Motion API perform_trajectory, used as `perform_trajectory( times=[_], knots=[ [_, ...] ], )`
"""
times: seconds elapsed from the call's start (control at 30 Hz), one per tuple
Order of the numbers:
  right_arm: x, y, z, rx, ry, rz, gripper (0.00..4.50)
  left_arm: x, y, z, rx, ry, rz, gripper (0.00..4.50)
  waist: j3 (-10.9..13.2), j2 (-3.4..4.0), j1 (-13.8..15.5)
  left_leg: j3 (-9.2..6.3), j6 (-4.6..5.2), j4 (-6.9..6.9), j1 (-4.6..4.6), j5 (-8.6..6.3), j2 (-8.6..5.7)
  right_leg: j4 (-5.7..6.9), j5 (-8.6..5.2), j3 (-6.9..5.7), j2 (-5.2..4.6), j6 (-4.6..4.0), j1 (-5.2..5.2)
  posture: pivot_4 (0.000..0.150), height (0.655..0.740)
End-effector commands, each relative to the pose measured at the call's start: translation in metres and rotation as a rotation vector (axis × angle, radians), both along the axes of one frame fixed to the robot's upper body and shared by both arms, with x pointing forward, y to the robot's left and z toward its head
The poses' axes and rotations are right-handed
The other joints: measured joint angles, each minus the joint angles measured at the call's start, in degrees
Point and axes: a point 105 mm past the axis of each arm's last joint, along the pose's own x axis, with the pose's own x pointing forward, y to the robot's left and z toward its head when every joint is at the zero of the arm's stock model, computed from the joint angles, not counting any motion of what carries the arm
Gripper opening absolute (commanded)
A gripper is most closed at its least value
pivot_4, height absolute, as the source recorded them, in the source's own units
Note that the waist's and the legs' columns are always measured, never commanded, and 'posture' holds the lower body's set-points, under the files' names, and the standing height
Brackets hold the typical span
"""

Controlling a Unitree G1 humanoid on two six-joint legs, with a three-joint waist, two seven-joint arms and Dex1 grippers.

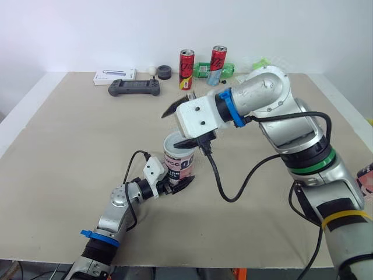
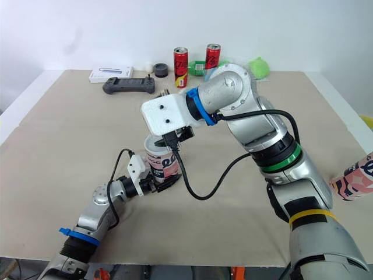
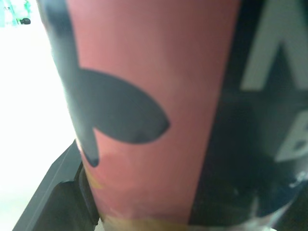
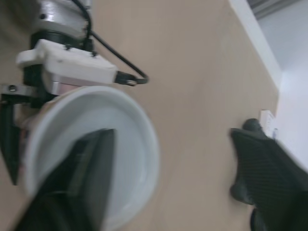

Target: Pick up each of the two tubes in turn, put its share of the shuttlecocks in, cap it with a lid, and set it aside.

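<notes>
1. Right gripper [image 1: 170, 129] hangs at the centre of the frame, just above the mouth of the tube [image 1: 179, 162]. Its two black fingers are spread wide and grasp nothing. In the right wrist view one finger lies across the white lid, while the other sits off to the side over the table [image 1: 70, 151].
2. Left gripper [image 1: 175, 183] is just below centre, clenched around the lower part of the tube, which stands roughly upright. Whether the tube's base touches the table cannot be told.
3. The tube has a pink, black and white print. Its mouth is capped with a white lid.
4. A second tube [image 2: 355, 178] with the same pink print shows at the right edge of the frame, well apart from the first.
5. Along the upper middle of the frame stand two red cans [image 1: 186, 69], with a green bottle [image 1: 205, 70] between them. To their left are a dark round object [image 1: 164, 72], a black game controller [image 1: 134, 88] and a white box [image 1: 115, 76].
</notes>
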Motion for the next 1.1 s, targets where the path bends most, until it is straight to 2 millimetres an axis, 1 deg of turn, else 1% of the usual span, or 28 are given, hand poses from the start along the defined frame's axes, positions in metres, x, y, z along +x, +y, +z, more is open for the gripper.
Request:
perform_trajectory(
  times=[0.03,0.13,0.17,0.23,0.3,0.33,0.37,0.4,0.47,0.6,0.7,0.9,1.0,1.1],
  knots=[
    [-0.002,-0.001,0.018,0.039,-0.034,0.01,4.47,0.001,0.006,-0.022,0.044,0.082,0.031,3.57,0.0,0.0,0.0,0.0,0.0,0.0,0.0,0.0,0.0,0.0,0.0,0.0,0.0,0.0,0.0,0.15,0.74],
    [-0.007,-0.001,0.045,0.152,-0.008,0.028,4.47,0.001,0.006,-0.022,0.042,0.082,0.031,3.57,0.03,-0.01,-0.01,0.0,0.0,-0.01,-0.01,0.0,0.0,0.0,0.0,0.0,0.0,0.0,-0.02,0.15,0.74],
    [-0.009,-0.002,0.052,0.181,-0.003,0.034,4.23,0.001,0.006,-0.022,0.042,0.082,0.03,3.57,0.03,-0.01,-0.04,0.01,0.0,-0.01,-0.01,0.0,0.0,0.0,0.01,0.01,0.0,0.0,-0.02,0.15,0.74],
    [-0.009,-0.004,0.057,0.206,0.008,0.034,3.69,0.0,0.006,-0.022,0.042,0.083,0.029,3.57,0.03,-0.01,-0.04,0.0,0.0,-0.03,-0.01,0.0,0.01,0.0,0.01,0.0,0.0,0.0,-0.03,0.15,0.74],
    [-0.008,-0.006,0.056,0.207,0.017,0.028,2.67,0.0,0.005,-0.022,0.041,0.084,0.028,3.57,0.01,-0.05,-0.03,-0.01,0.0,-0.06,0.0,0.0,0.01,0.0,-0.01,-0.02,0.0,-0.03,-0.02,0.15,0.74],
    [-0.009,-0.008,0.055,0.204,0.031,0.029,2.07,0.0,0.005,-0.022,0.041,0.084,0.027,3.57,0.01,-0.06,-0.03,-0.01,0.0,-0.07,0.02,0.0,0.01,0.0,-0.02,-0.02,0.0,-0.04,0.0,0.15,0.74],
    [-0.01,-0.008,0.052,0.2,0.049,0.034,1.63,0.0,0.005,-0.022,0.04,0.084,0.026,3.57,0.01,-0.06,-0.04,-0.01,0.0,-0.07,0.02,0.0,0.01,0.0,-0.02,-0.02,0.0,-0.04,-0.01,0.15,0.74],
    [-0.012,-0.01,0.05,0.193,0.066,0.038,1.04,0.0,0.005,-0.022,0.04,0.084,0.026,3.57,0.01,-0.06,-0.04,0.0,0.0,-0.07,0.02,0.0,0.01,0.0,-0.02,-0.02,0.0,-0.04,0.0,0.15,0.74],
    [-0.015,-0.013,0.043,0.168,0.093,0.038,0.04,0.0,0.005,-0.022,0.04,0.084,0.027,3.57,0.01,-0.07,-0.01,-0.01,0.0,-0.07,0.02,0.0,0.01,0.0,-0.02,-0.02,0.0,-0.04,-0.01,0.15,0.74],
    [-0.014,-0.025,0.028,0.111,0.138,-0.003,0.04,0.0,0.006,-0.023,0.041,0.086,0.029,3.57,0.02,-0.07,0.0,0.0,0.0,-0.09,0.0,0.0,0.01,0.0,-0.03,-0.02,0.0,-0.05,-0.03,0.15,0.74],
    [-0.011,-0.029,0.022,0.1,0.153,-0.027,0.04,-0.001,0.006,-0.023,0.041,0.088,0.028,3.57,0.02,-0.07,-0.05,0.0,0.0,-0.09,0.02,0.0,0.01,0.0,-0.04,-0.02,0.0,-0.04,-0.03,0.15,0.74],
    [-0.01,-0.029,0.026,0.138,0.149,-0.037,0.04,-0.002,0.006,-0.023,0.042,0.089,0.025,3.57,0.02,-0.07,-0.07,0.01,0.0,-0.09,0.02,0.0,0.04,0.0,-0.04,-0.03,0.01,-0.03,-0.04,0.15,0.74],
    [-0.008,-0.024,0.029,0.184,0.176,-0.034,0.97,-0.002,0.006,-0.023,0.042,0.09,0.022,3.57,0.02,-0.07,-0.07,0.01,0.0,-0.13,0.02,0.0,0.04,0.0,-0.04,-0.03,0.01,-0.04,-0.05,0.15,0.74],
    [-0.006,-0.022,0.029,0.204,0.209,-0.053,2.43,-0.002,0.005,-0.023,0.042,0.091,0.021,3.57,0.02,-0.07,-0.07,0.01,0.0,-0.14,0.02,0.0,0.05,0.0,-0.04,-0.04,0.02,-0.04,-0.06,0.15,0.74]
  ],
)
